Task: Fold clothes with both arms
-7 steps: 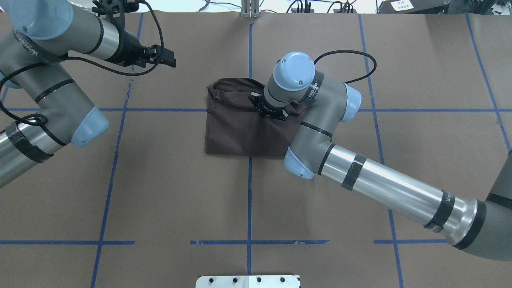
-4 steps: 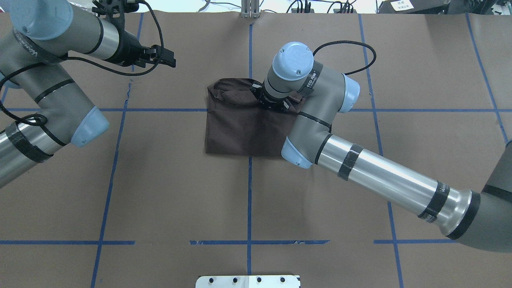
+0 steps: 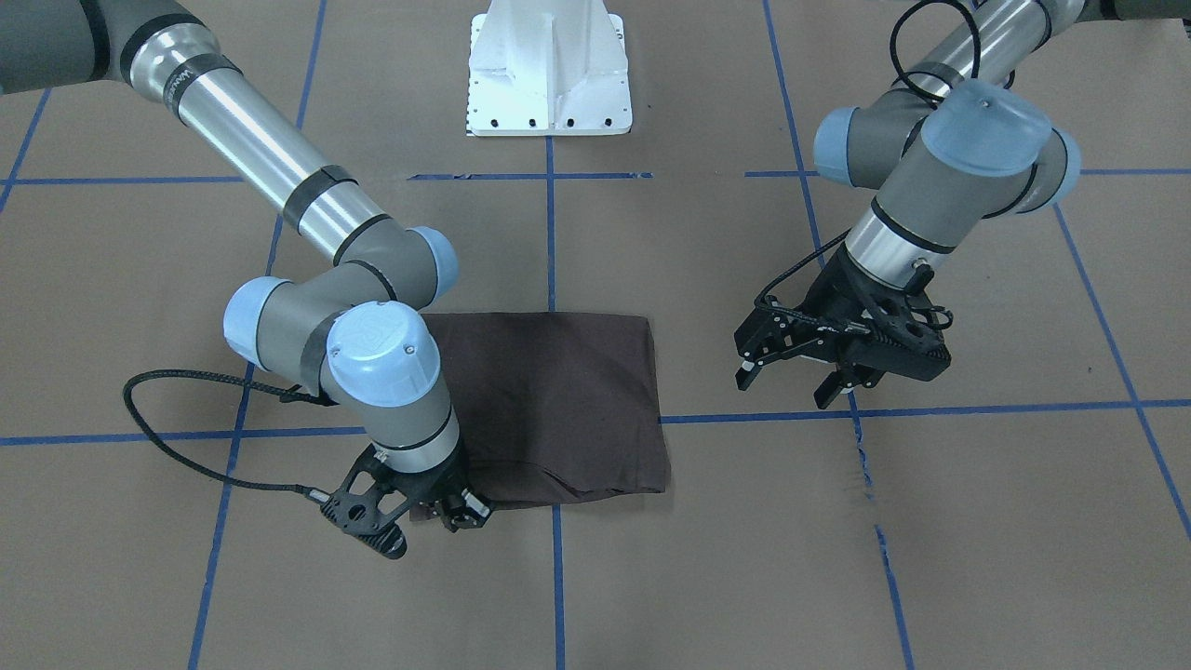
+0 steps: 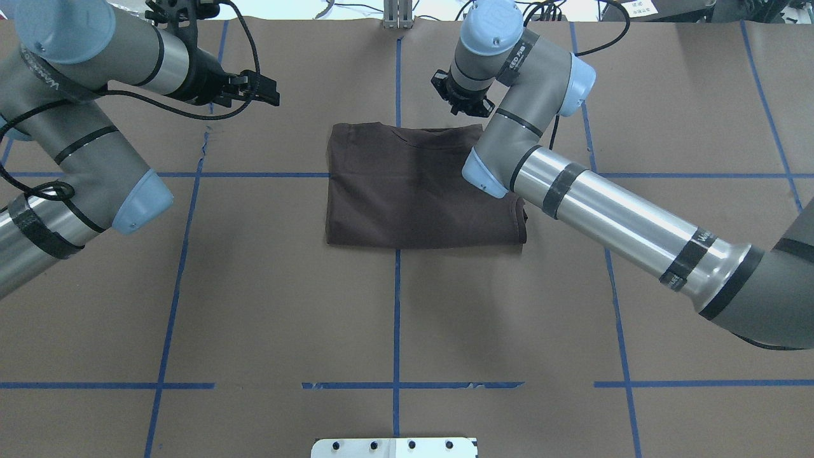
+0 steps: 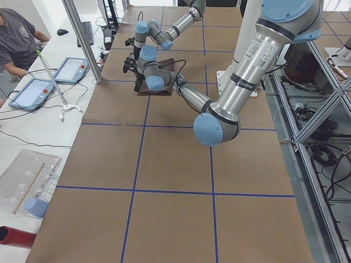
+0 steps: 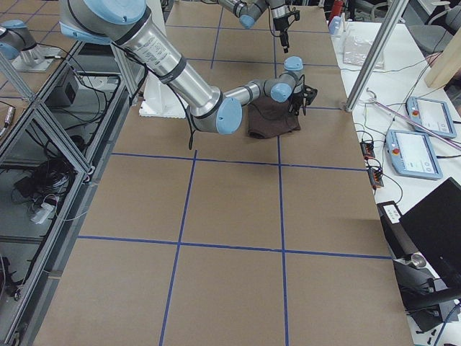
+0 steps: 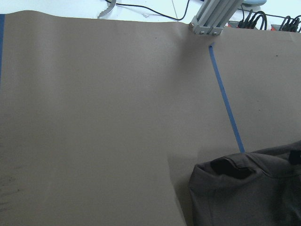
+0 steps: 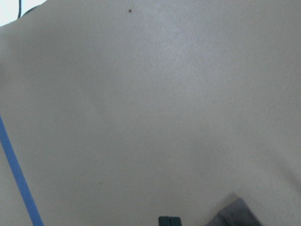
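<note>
Black-fingered and shut, your right pincer (image 3: 421, 519) hangs low just past the far edge of the T-shirt (image 4: 407, 203), by the corner on its own side. It is so close that I cannot tell whether it touches the cloth. Your left pincer (image 3: 786, 386) is open and empty, held above bare paper well apart from the garment.

The T-shirt lies as a flat folded rectangle in the middle of the tabletop (image 4: 254, 299), over a crossing of the blue tape lines (image 4: 395, 305). The folding looks close to done.

Watch two things. If you pull the right pincer back toward the robot at this height, a finger or the looping cable (image 3: 127, 400) could catch that far edge and drag the fold open. The left wrist view also shows a loose, gaping pocket (image 7: 225, 170) at the corner nearest the left pincer. A careless pinch there would likely take one layer only and skew the stack.
</note>
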Action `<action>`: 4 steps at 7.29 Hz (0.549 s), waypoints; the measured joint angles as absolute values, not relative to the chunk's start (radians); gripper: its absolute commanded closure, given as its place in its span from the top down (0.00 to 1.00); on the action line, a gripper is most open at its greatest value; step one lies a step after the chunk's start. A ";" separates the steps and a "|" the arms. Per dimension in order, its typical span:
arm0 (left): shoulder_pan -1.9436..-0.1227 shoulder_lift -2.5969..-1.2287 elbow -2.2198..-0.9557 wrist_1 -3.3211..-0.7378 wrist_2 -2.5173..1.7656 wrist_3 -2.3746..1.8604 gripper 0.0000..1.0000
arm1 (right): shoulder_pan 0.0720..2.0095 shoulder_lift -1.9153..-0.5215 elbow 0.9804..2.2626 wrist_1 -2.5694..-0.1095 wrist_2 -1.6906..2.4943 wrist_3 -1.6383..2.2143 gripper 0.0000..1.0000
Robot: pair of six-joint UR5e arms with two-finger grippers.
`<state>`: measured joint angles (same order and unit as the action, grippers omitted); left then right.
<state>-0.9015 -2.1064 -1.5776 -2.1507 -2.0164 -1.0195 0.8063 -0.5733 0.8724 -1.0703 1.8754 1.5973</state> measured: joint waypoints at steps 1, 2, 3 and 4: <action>-0.901 -2.105 -1.581 -2.151 -2.015 -1.032 1.00 | 0.828 -0.551 0.856 -1.068 1.878 1.589 0.00; -0.903 -2.103 -1.585 -2.151 -2.014 -1.037 1.00 | 0.849 -0.541 0.857 -1.067 1.902 1.587 0.00; -0.903 -2.080 -1.601 -2.151 -2.016 -1.034 1.00 | 0.878 -0.562 0.890 -1.069 1.953 1.574 0.00; -0.905 -2.030 -1.639 -2.151 -2.019 -1.019 1.00 | 0.915 -0.639 0.978 -1.074 2.017 1.537 0.00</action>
<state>-0.9052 -2.0296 -1.6392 -2.1513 -2.0186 -1.0185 0.9152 -0.6388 0.9778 -1.0736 2.0175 1.5367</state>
